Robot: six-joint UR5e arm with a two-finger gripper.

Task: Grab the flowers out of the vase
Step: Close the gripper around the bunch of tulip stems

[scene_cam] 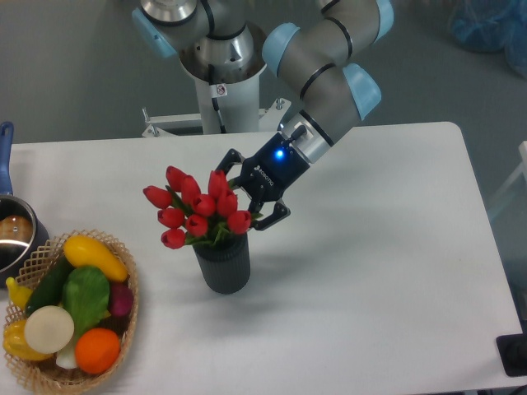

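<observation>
Flowers [198, 210], a tied bunch of red tulip buds with short green stems and leaves, stood in the vase [223, 264], their heads fanning up and to the left of its rim. That vase was small, dark grey, ribbed down its sides and upright on the white table [370, 247], and it serves as the landmark for everything else in this single fixed-camera view. Directly above and slightly right of the vase, the gripper [251, 196] had reached the bunch from the upper right, its black fingers spread fairly wide, one finger showing above the buds and the other just beside the rightmost bud near the vase's rim. Whether the fingers actually touched the buds could not be told, and nothing was clamped between them. A blue light glowed on the gripper's body, above and right of the vase, where it joined the grey and pale-blue arm [329, 58], which rose toward the far edge of the table behind the vase. Well to the left of the vase and nearer the front edge sat a wicker basket [123, 271] filled with colourful fruit and vegetables. Farther left again, at the frame's edge, part of a metal pot [15, 239] with a blue handle was visible.
</observation>
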